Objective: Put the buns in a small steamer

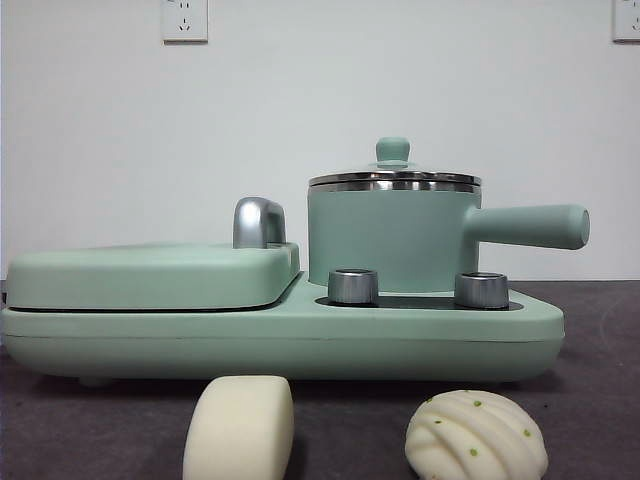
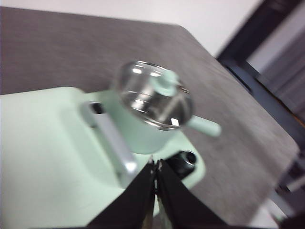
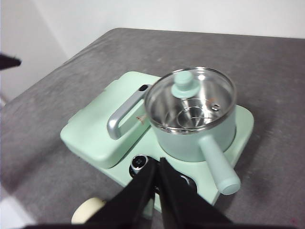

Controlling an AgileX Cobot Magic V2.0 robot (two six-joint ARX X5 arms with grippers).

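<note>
Small steamer sits lidded on the right side of the mint-green cooker base, straight handle pointing right. Flat griddle lid with chrome handle closed on the left. Smooth bun and ridged bun rest on the table in front, apart. Left gripper and right gripper hover above the cooker, fingers pressed together, empty.

Even, soft indoor light fills all 3 views, with no hard shadows. The front view is sharp; faint shade lies under the cooker base. The left wrist view is smeared by blur. Glare spots glint on the steamer lid.
</note>
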